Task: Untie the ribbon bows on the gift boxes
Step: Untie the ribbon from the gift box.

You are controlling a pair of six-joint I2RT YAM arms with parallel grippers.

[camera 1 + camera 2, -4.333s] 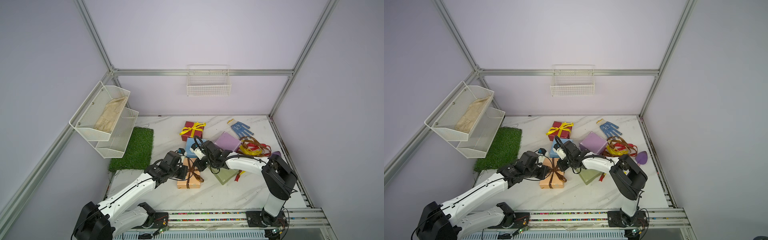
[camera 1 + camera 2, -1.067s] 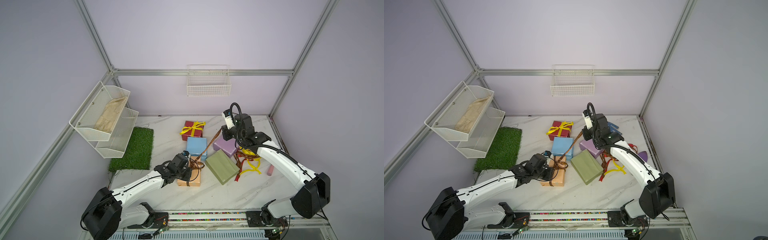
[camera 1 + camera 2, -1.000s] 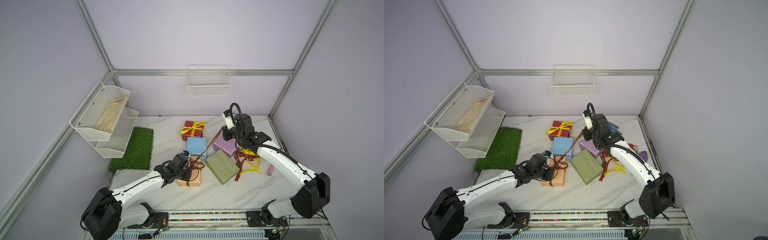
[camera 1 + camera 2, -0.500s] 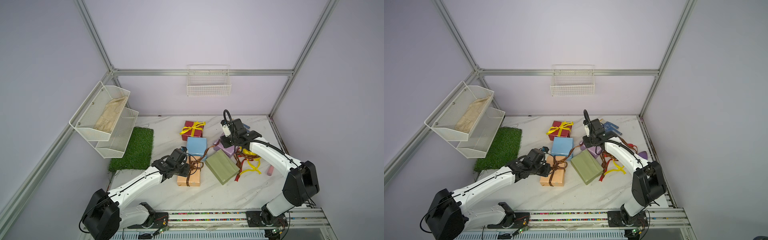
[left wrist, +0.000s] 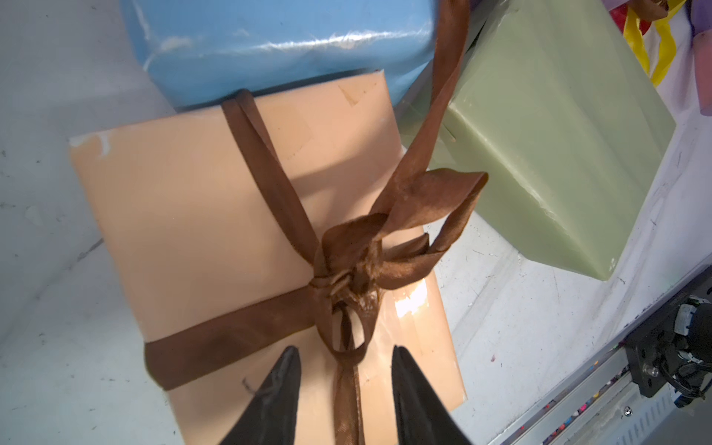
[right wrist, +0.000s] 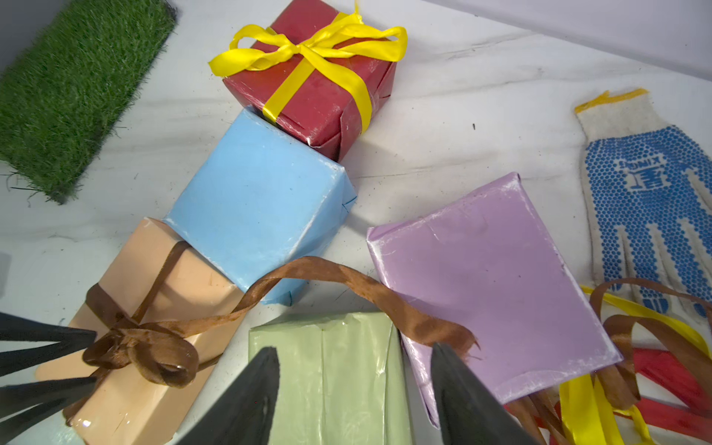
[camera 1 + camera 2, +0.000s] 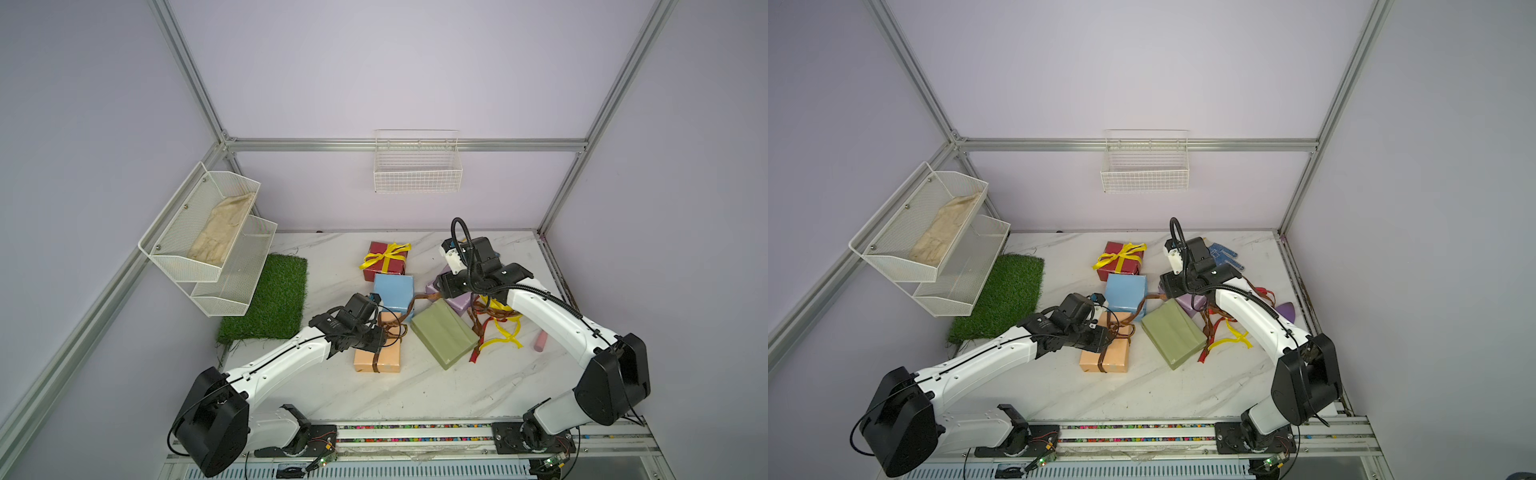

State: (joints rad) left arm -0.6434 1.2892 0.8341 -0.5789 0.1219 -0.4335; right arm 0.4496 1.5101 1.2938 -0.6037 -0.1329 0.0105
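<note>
The peach orange gift box (image 5: 200,215) carries a brown ribbon bow (image 5: 358,266), still knotted with loops. Its long free tail (image 6: 339,277) runs slack past the light blue box (image 6: 262,204) to the lilac box (image 6: 489,277). My left gripper (image 5: 345,362) is open over the peach box, a ribbon strand lying loose between its fingers. My right gripper (image 6: 354,358) is open above the olive green box (image 6: 327,370), the tail's frayed end beside one finger. The dark red box (image 7: 384,262) keeps a tied yellow bow (image 6: 308,50). In both top views the grippers (image 7: 384,332) (image 7: 1167,291) hover low over the boxes.
Loose yellow, brown and red ribbons (image 7: 494,324) lie piled right of the lilac box. A blue-dotted glove (image 6: 647,192) lies at the back right. A green grass mat (image 7: 270,299) sits left, under two-tier wire baskets (image 7: 208,249). Another wire basket (image 7: 417,166) hangs on the back wall.
Both grippers have opened. The right arm has risen and let go of the brown tail, which now lies slack. The left gripper has released the ribbon at the knot.
</note>
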